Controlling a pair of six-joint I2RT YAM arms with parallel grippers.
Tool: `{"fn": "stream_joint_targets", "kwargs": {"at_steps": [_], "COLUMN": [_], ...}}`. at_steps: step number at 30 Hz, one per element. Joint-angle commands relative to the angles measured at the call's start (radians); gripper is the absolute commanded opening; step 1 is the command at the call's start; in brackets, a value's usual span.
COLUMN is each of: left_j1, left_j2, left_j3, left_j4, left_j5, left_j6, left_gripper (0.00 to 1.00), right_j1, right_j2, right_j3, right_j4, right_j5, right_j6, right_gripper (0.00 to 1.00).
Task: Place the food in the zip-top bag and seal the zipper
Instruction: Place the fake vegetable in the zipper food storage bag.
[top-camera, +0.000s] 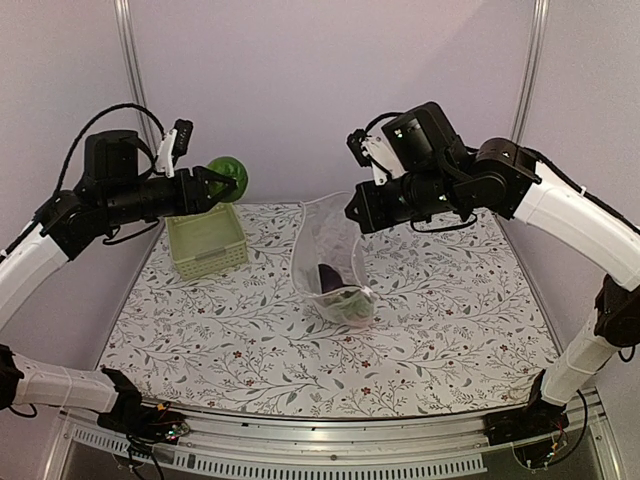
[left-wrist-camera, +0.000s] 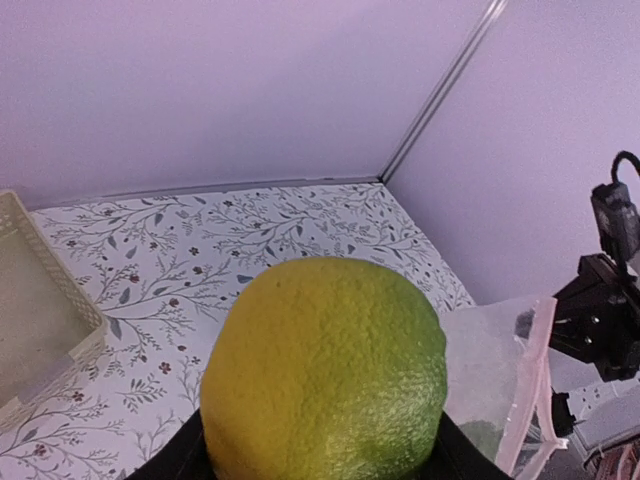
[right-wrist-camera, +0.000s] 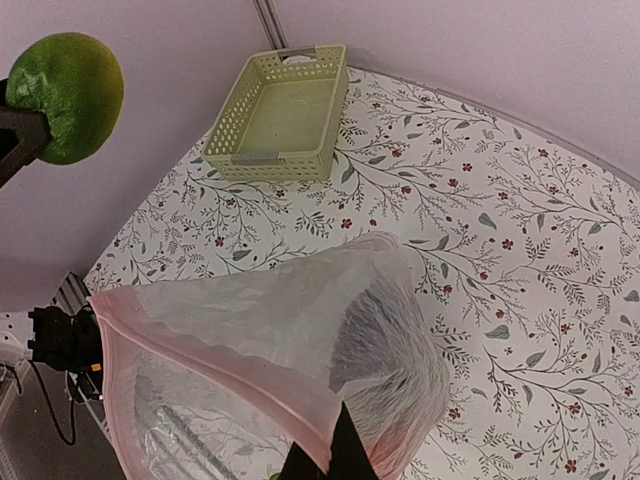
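Note:
My left gripper (top-camera: 215, 185) is shut on a round, bumpy yellow-green toy fruit (top-camera: 229, 177), held in the air in front of the basket; the fruit fills the left wrist view (left-wrist-camera: 325, 365). My right gripper (top-camera: 352, 212) is shut on the pink zipper edge (right-wrist-camera: 240, 385) of the clear zip-top bag (top-camera: 335, 265) and holds its mouth up and open. The bag's bottom rests on the table with the dark purple eggplant (top-camera: 330, 274) and green pieces (top-camera: 350, 303) inside. The fruit also shows in the right wrist view (right-wrist-camera: 68, 95).
The pale green slotted basket (top-camera: 207, 240) stands empty at the back left of the flowered table cover (top-camera: 450, 320); it also shows in the right wrist view (right-wrist-camera: 280, 115). Lilac walls close the back and sides.

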Motion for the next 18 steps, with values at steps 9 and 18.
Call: {"fn": "stream_joint_targets", "kwargs": {"at_steps": [9,18], "left_j1": [-0.320,-0.548], "left_j2": [0.022,0.175], "left_j3": [0.052,0.220], "left_j4": [0.040,-0.118], "left_j5": [0.249,0.035], "left_j6": [-0.030,0.054], "left_gripper": [0.51,0.51], "right_j1": [0.005,0.004], "right_j2": [0.030,0.029], "right_j3": [0.033,0.035], "right_j4": [-0.004,-0.014], "right_j5": [0.017,0.016], "right_j6": [-0.005,-0.002], "right_gripper": [0.00,0.00]}}
